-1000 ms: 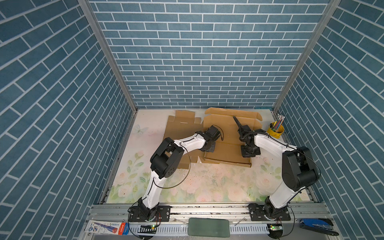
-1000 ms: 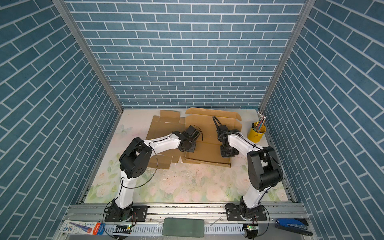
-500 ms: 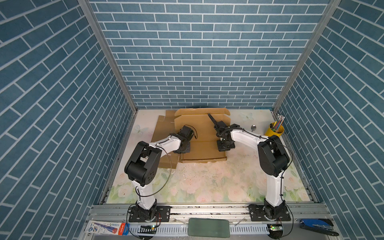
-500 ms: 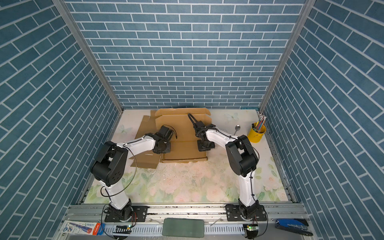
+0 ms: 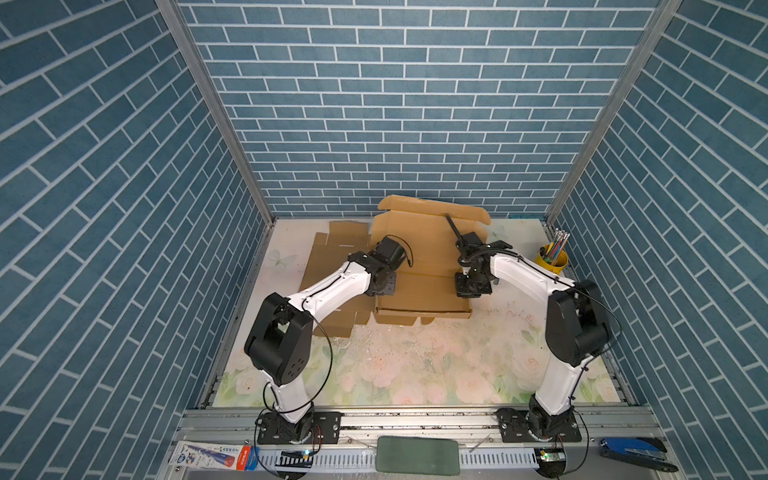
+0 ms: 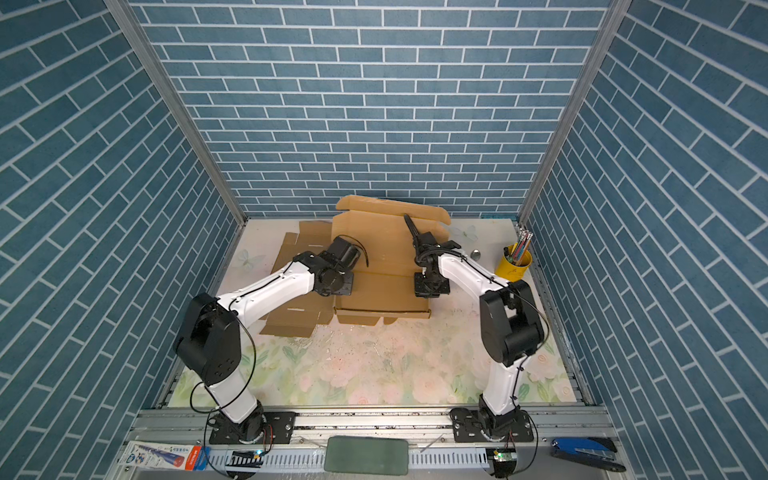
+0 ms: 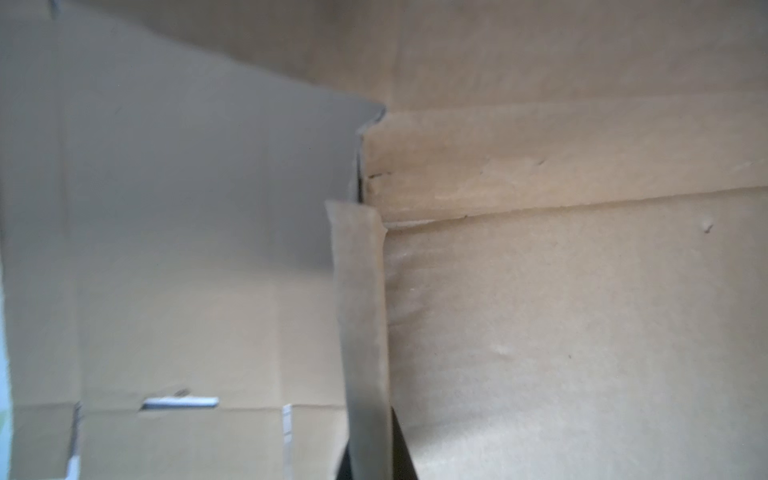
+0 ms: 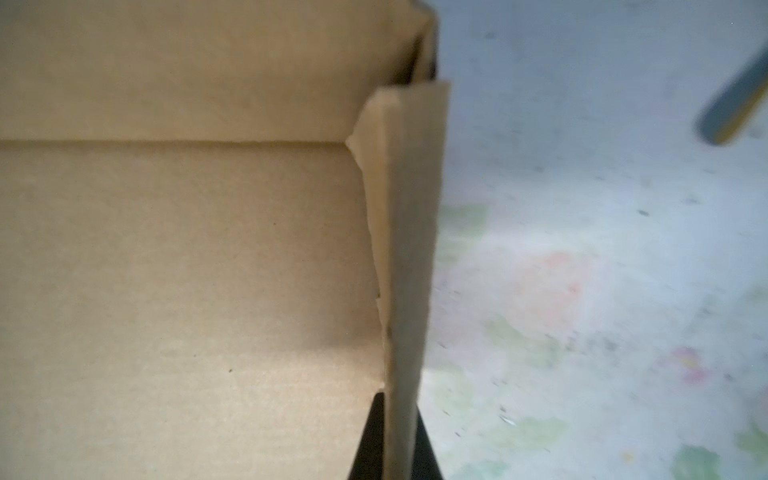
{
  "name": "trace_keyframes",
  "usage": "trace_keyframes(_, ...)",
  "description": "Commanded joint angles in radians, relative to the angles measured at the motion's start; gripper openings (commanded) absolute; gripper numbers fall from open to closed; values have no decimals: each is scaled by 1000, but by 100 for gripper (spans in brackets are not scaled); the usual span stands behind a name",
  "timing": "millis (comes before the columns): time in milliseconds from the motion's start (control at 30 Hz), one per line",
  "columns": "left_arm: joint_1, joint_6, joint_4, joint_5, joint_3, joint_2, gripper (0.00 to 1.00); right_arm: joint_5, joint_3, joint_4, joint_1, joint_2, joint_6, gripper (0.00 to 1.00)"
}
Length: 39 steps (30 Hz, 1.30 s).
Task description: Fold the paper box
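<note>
box: brown cardboard box [image 5: 419,291], half folded, at the far middle of the flowered table [image 5: 415,365]
left gripper [image 7: 368,453]: closed, pinching the box's left wall
right gripper [image 8: 399,444]: closed, pinching its right wall

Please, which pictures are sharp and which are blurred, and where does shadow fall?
In both top views: sharp, evenly lit, brick walls splayed by the wide lens. Left wrist view: soft, a grey shadow on the cardboard panel beside the paper box wall. Right wrist view: table mat blurred.
</note>
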Motion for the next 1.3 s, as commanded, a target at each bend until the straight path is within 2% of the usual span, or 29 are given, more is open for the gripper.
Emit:
trace_keyframes(0, -89, -17, 10, 84, 72, 95, 0, 43, -98, -41, 0, -96, -45, 0)
trace_keyframes(200, -147, -78, 57, 84, 52, 185, 0, 70, -253, 29, -6, -142, -22, 0)
trace_keyframes(367, -152, -94, 79, 72, -23, 210, 2, 68, -303, 114, -14, -84, -53, 0)
trace_keyframes(467, -149, -91, 61, 67, -30, 194, 15, 23, -301, 122, -25, -68, -74, 19)
trace_keyframes(533, -144, -88, 55, 62, -38, 168, 26, 4, -304, 123, -35, -96, -87, 35)
trace_keyframes(600, -136, -81, 48, 64, -42, 143, 34, -15, -299, 111, -52, -122, -100, 46)
trace_keyframes(733, -127, -59, 49, 77, -51, 91, 46, -52, -279, 65, -84, -163, -134, 60)
trace_keyframes(867, -124, -40, 35, 77, -49, 60, 53, -71, -259, 30, -112, -196, -154, 73)
trace_keyframes(933, -121, -32, 28, 78, -49, 46, 55, -98, -251, 25, -126, -215, -155, 76)
trace_keyframes(1167, -104, 30, -46, 29, -30, -60, 61, -169, -174, -28, -188, -318, -197, 78)
trace_keyframes(1267, -83, 99, -87, 9, 3, -105, 63, -145, -104, -93, -233, -342, -249, 78)
